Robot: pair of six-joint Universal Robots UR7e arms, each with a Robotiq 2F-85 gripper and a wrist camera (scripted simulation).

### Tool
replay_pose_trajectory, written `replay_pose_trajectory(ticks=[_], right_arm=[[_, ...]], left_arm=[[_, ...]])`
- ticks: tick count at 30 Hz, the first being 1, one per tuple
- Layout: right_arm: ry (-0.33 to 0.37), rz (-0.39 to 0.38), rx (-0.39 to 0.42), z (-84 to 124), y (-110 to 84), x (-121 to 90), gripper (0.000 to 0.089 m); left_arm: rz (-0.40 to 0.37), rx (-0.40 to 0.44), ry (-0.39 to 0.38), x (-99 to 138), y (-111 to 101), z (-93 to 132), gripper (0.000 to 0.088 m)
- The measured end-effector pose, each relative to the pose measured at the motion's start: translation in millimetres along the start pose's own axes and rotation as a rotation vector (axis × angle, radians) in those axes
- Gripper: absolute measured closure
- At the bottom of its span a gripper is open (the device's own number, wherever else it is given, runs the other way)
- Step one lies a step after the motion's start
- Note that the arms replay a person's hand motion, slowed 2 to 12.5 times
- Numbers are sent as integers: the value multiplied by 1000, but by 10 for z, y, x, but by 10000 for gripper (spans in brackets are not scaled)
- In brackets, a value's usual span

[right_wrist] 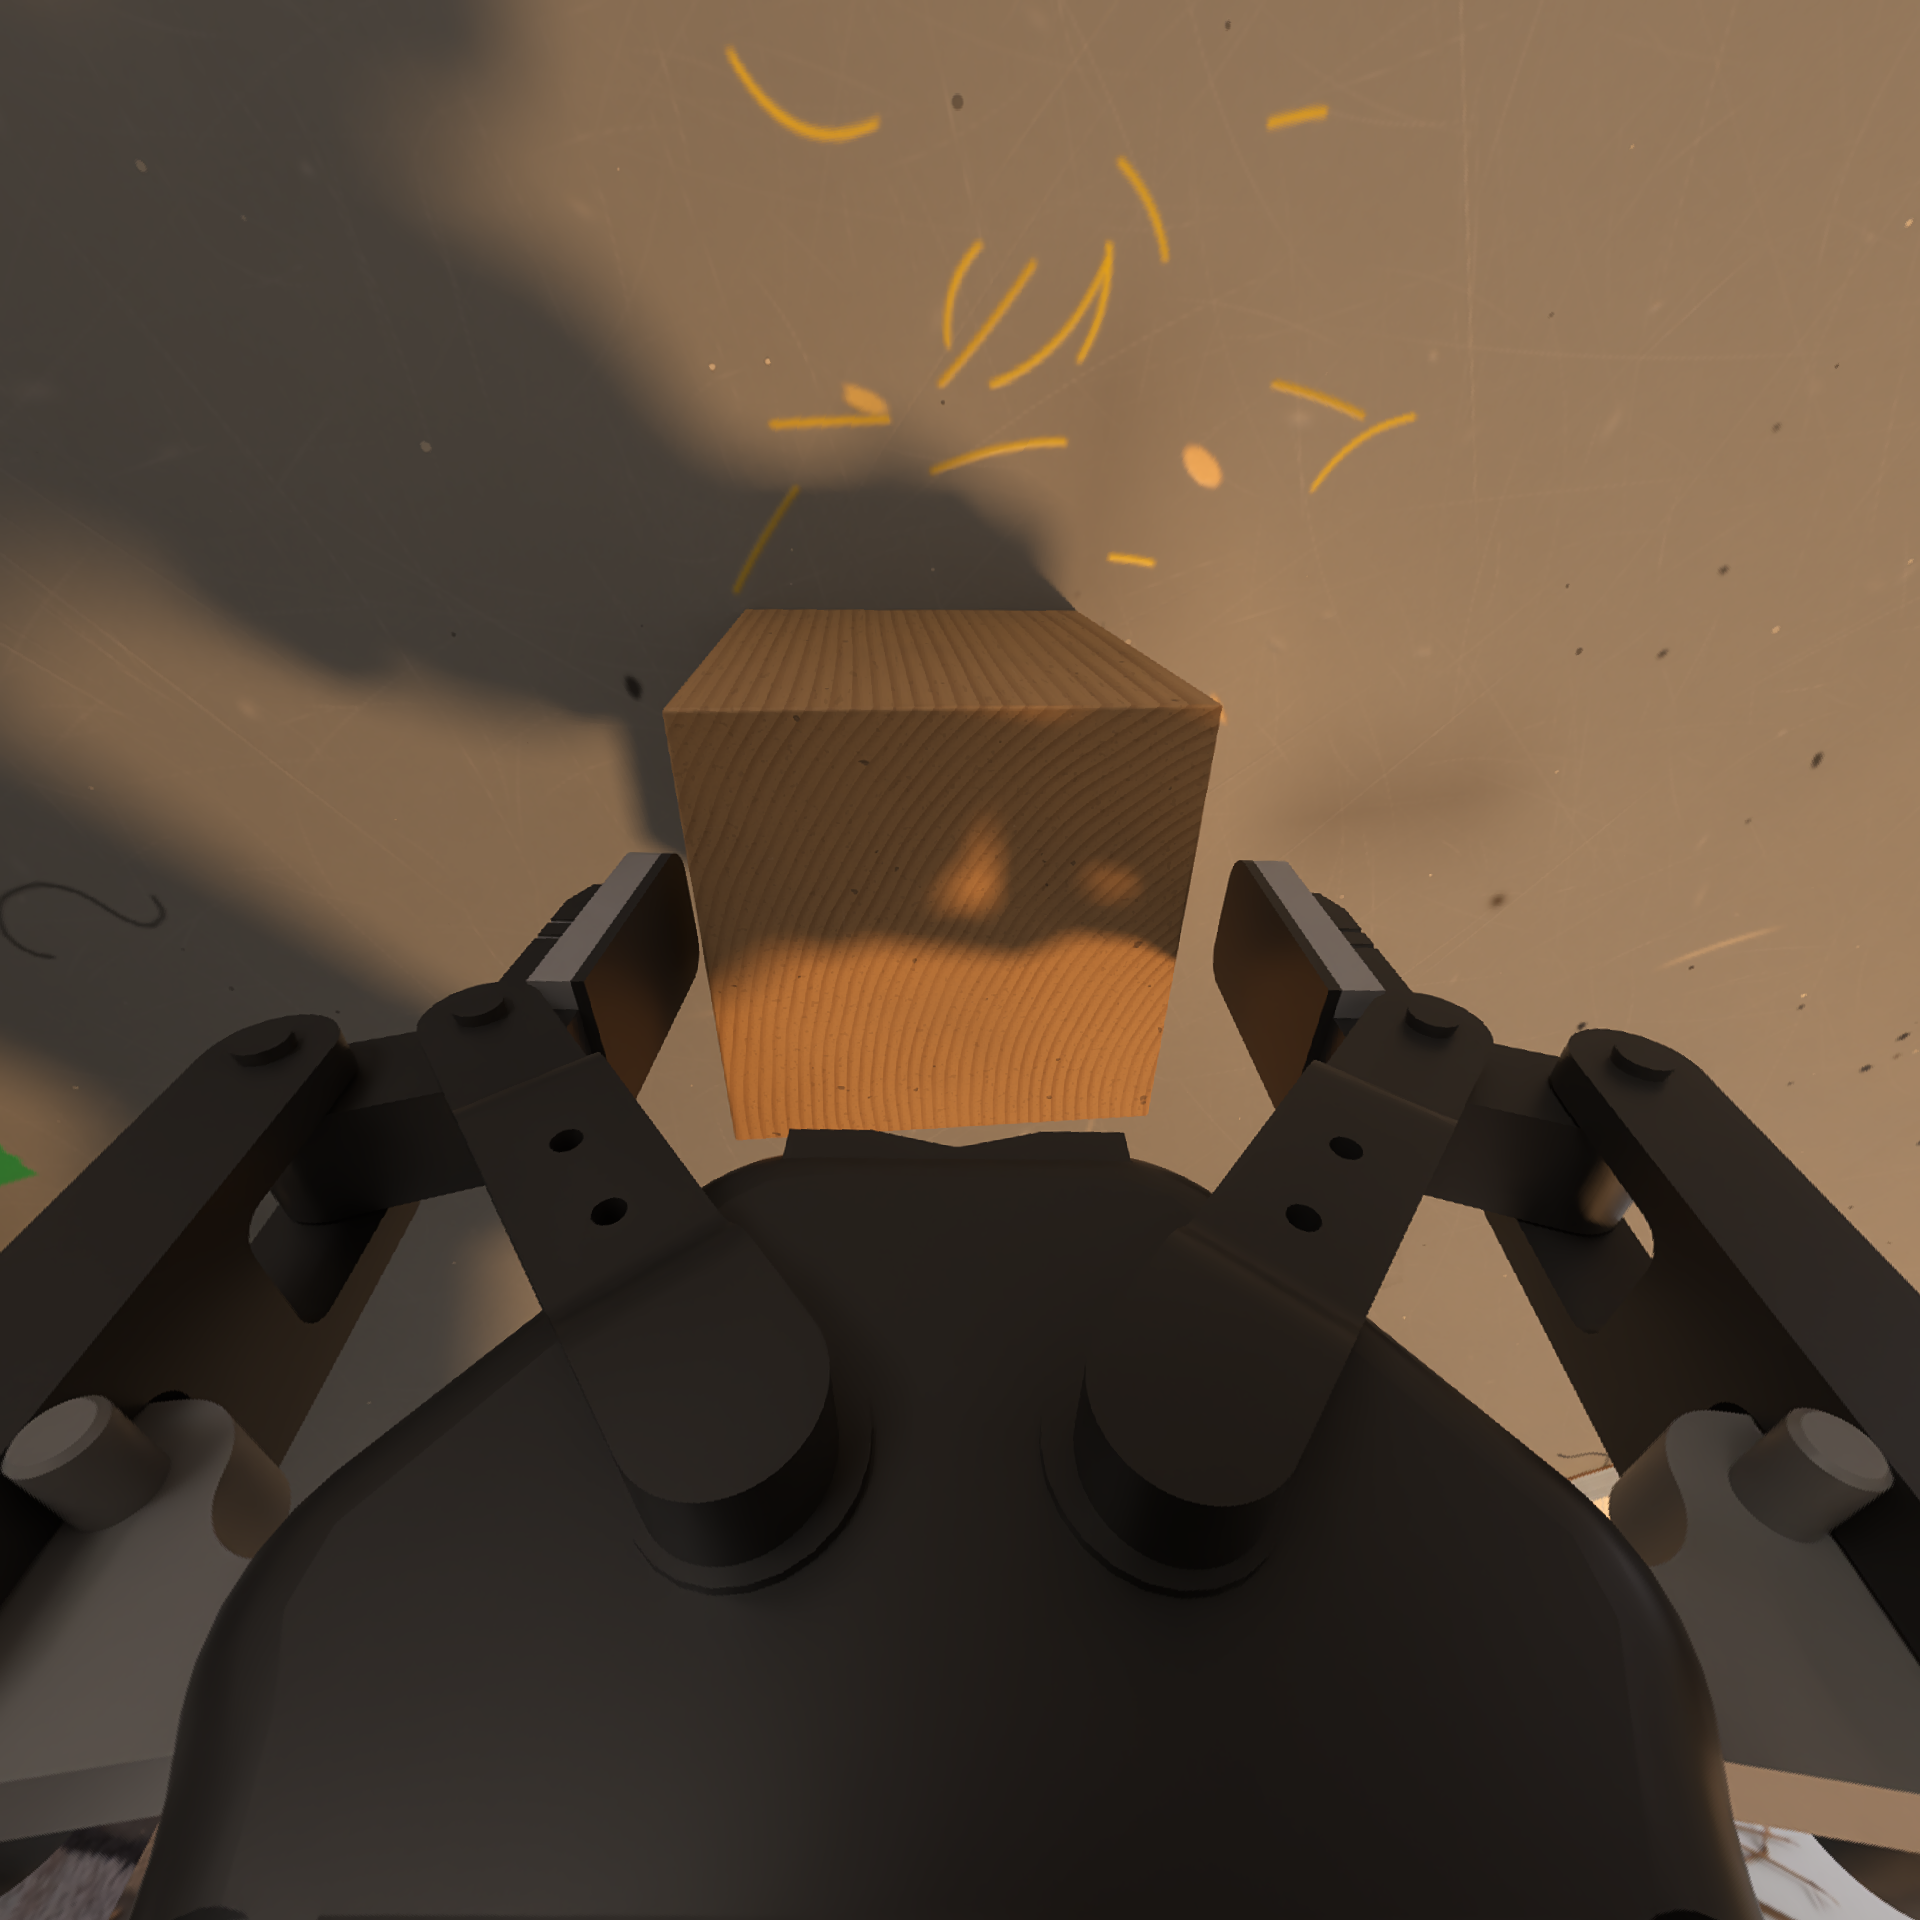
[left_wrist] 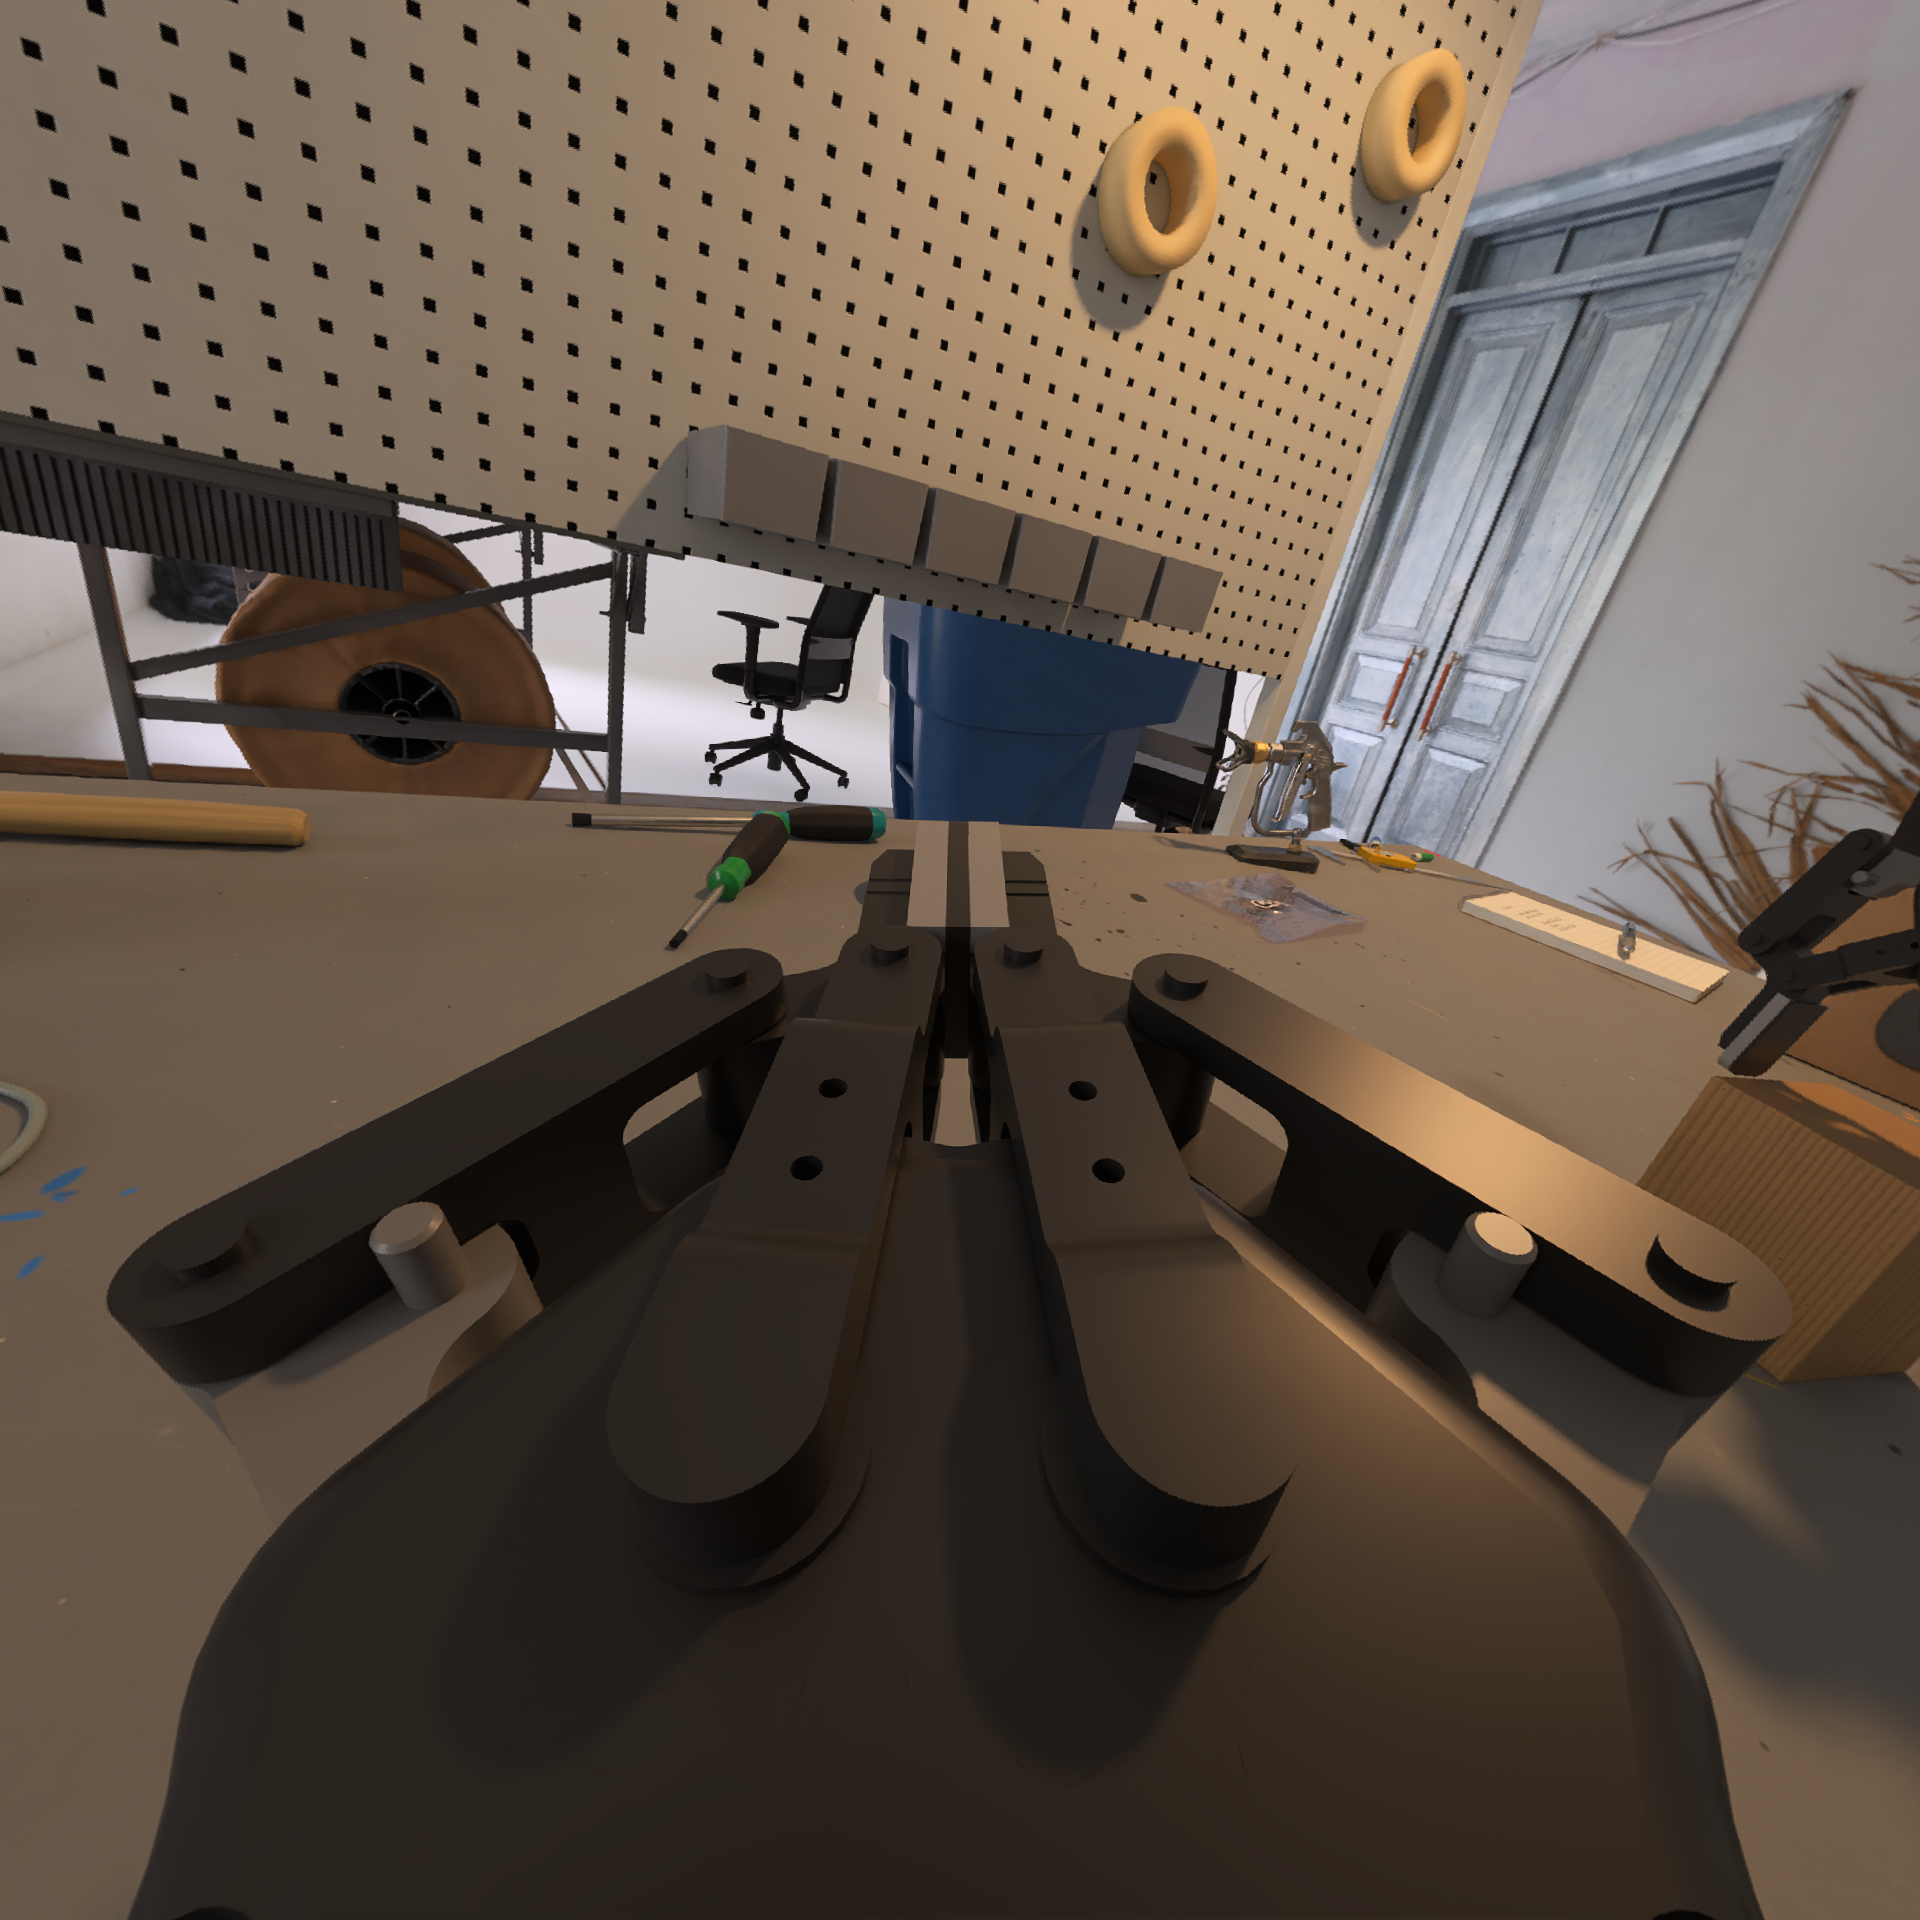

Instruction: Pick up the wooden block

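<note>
The wooden block (right_wrist: 935,883), a light-brown cube with curved grain, stands on the brown table (right_wrist: 1558,623). My right gripper (right_wrist: 951,935) is open above the block, its pads not yet down on either side of it. The block also shows at the right edge of the left wrist view (left_wrist: 1787,1226), with the right gripper (left_wrist: 1787,997) over it. My left gripper (left_wrist: 956,883) is shut and empty, held above the table away from the block.
On the table in the left wrist view lie two green-and-black screwdrivers (left_wrist: 769,842), a wooden handle (left_wrist: 156,821), a clear plastic bag (left_wrist: 1262,904), a notepad (left_wrist: 1590,935) and a spray gun (left_wrist: 1288,790). A pegboard (left_wrist: 727,260) stands behind. Yellow scratch marks (right_wrist: 1039,312) lie beyond the block.
</note>
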State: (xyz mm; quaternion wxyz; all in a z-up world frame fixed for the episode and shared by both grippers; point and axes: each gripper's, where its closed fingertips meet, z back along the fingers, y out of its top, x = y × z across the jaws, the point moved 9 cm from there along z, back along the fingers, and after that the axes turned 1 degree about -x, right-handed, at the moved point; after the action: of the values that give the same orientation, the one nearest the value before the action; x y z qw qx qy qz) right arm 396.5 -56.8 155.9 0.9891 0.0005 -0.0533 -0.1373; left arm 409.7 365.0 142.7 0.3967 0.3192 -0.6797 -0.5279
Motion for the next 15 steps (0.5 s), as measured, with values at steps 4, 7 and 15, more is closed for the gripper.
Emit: replay_pose_trajectory(ticks=[4,7,15], right_arm=[[3,0,-2,-6,-2,0,39],[5,0,-1,-9,-1,-2,39],[8,-2,-4,-24,-5,-3,39]], left_arm=[[0,-1,0,-1,-1,0,882],[-1,-1,1,-1,-1,-1,882],[-1,-2,2,-3,-1,0,882]])
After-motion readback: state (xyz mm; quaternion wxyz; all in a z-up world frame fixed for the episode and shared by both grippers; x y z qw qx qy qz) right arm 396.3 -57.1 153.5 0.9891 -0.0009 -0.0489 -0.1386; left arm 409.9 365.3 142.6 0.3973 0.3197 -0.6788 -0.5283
